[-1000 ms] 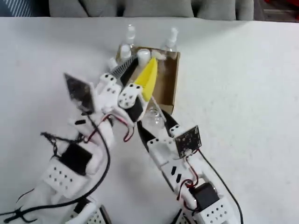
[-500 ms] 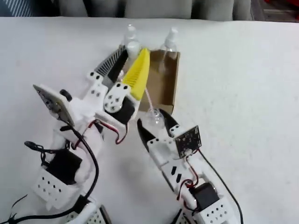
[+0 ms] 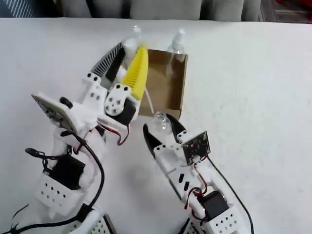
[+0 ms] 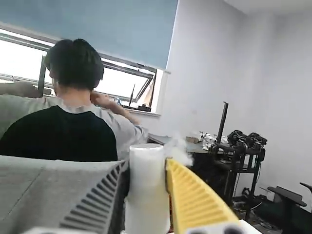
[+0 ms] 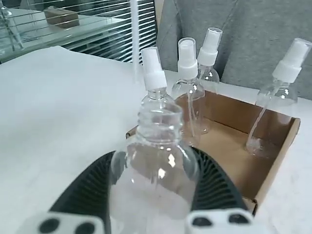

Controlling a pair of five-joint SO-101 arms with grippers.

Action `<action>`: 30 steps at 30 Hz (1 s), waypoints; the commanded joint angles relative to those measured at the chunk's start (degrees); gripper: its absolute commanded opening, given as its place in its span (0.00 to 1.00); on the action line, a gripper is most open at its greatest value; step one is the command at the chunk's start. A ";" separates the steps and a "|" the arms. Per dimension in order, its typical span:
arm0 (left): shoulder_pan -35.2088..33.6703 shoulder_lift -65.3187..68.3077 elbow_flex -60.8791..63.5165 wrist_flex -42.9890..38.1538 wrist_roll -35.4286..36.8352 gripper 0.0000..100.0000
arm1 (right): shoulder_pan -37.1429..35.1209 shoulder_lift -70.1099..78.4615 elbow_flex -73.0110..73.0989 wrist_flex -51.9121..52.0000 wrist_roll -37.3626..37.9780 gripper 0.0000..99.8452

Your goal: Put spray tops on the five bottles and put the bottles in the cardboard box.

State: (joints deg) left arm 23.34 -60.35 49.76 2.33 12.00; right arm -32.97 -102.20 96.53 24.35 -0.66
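Item one, nearest: the black right gripper (image 3: 160, 127) is clamping the uncapped clear plastic bottle (image 5: 155, 165) upright, just short of the near wall of the brown cardboard box (image 3: 165, 92). Item two: the yellow-and-grey left gripper (image 3: 131, 47) is pinching the white spray top (image 4: 146, 190), its dip tube hanging, above the box's edge. Item three, farthest: four capped clear bottles (image 5: 187, 90) are standing in or at the box, so by my reckoning only the fifth is awaiting capping and boxing.

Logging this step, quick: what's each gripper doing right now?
Left gripper: closed on a spray top.
Right gripper: closed on an uncapped bottle.
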 commanded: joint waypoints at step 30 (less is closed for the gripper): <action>2.51 -1.54 5.54 -2.20 -0.70 0.02 | -2.33 -0.75 0.35 1.98 2.29 0.02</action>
State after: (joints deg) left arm 25.10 -60.79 54.24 2.07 11.91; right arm -35.34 -102.20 96.53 26.11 1.01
